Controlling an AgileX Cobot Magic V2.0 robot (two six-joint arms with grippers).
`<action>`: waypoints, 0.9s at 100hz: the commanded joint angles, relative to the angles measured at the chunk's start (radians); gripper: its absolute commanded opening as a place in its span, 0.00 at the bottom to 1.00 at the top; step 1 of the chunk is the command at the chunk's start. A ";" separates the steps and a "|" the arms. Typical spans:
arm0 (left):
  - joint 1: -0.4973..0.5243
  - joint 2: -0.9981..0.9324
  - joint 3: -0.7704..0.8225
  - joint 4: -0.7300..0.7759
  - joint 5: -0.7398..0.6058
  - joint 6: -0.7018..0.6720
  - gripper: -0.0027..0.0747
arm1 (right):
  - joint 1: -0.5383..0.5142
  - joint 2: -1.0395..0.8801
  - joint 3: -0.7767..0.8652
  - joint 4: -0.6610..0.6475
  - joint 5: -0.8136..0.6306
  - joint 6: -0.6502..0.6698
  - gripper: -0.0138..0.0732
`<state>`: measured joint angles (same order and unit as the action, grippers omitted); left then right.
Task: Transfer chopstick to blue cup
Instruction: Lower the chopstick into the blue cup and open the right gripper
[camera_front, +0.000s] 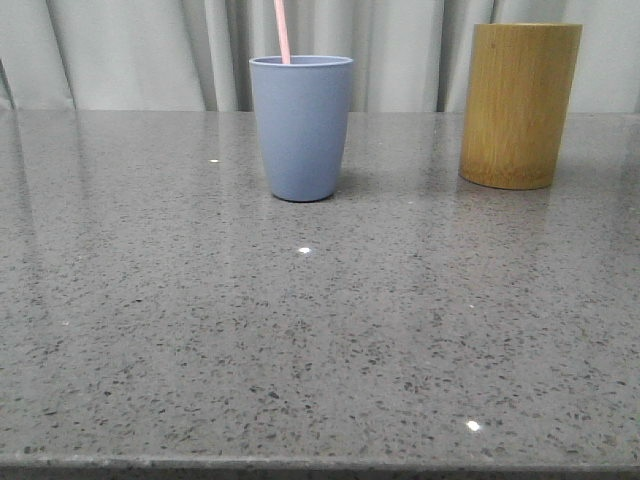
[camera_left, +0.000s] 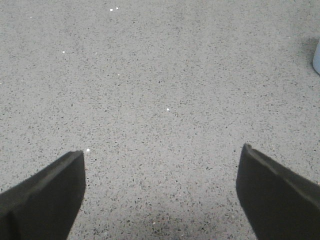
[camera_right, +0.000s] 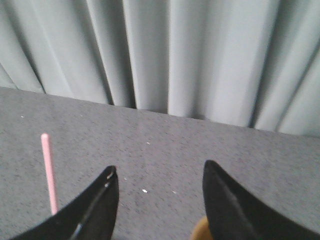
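Observation:
The blue cup (camera_front: 301, 127) stands upright at the back middle of the table. A pale pink chopstick (camera_front: 283, 31) stands in it, leaning left, its top cut off by the frame. The chopstick also shows in the right wrist view (camera_right: 48, 171). My right gripper (camera_right: 159, 170) is open and empty, beside the chopstick and apart from it. My left gripper (camera_left: 161, 155) is open and empty over bare table; an edge of the blue cup (camera_left: 317, 57) shows at that view's side. Neither gripper shows in the front view.
A taller yellow-brown bamboo holder (camera_front: 519, 104) stands at the back right; a bit of it (camera_right: 200, 231) shows between my right fingers. A grey speckled table (camera_front: 320, 330) spreads toward me. A pale curtain (camera_front: 130, 50) hangs behind.

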<state>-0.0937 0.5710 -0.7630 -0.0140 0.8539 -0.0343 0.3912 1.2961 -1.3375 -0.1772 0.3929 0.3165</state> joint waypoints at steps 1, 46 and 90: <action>0.005 0.002 -0.024 0.000 -0.055 -0.010 0.81 | -0.037 -0.114 0.050 -0.039 -0.017 -0.003 0.62; 0.005 0.002 -0.024 0.000 -0.047 -0.010 0.81 | -0.126 -0.648 0.464 -0.060 0.246 -0.003 0.62; 0.005 0.002 -0.024 0.000 -0.039 -0.010 0.81 | -0.126 -0.903 0.616 -0.060 0.292 -0.002 0.62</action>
<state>-0.0937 0.5710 -0.7630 -0.0140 0.8749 -0.0343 0.2701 0.3863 -0.7028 -0.2141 0.7403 0.3165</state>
